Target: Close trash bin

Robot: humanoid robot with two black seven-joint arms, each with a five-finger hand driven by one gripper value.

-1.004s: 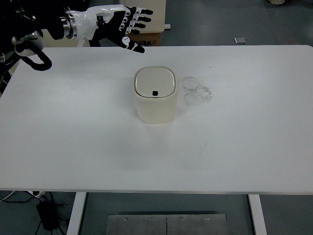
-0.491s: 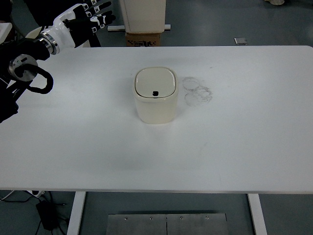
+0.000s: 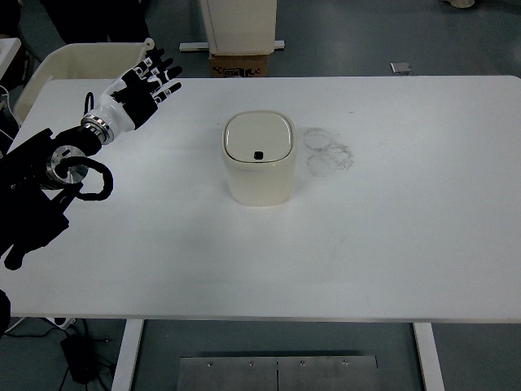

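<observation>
A cream trash bin (image 3: 259,160) with rounded corners stands at the middle of the white table (image 3: 326,261). Its lid lies flat and shut, with a small dark button near the front edge. My left hand (image 3: 143,88) is over the table's far left part, well to the left of the bin and not touching it. Its fingers are spread and hold nothing. The black left arm comes in from the left edge. No right arm shows.
Faint ring marks (image 3: 327,151) stain the table just right of the bin. A cream chair or tub (image 3: 57,69) stands beyond the far left corner. A cardboard box (image 3: 238,63) sits on the floor past the far edge.
My left hand has swung back from beyond the table's far edge, moving left and toward me, and now hovers lower over the table's left part. The bin has not moved.
</observation>
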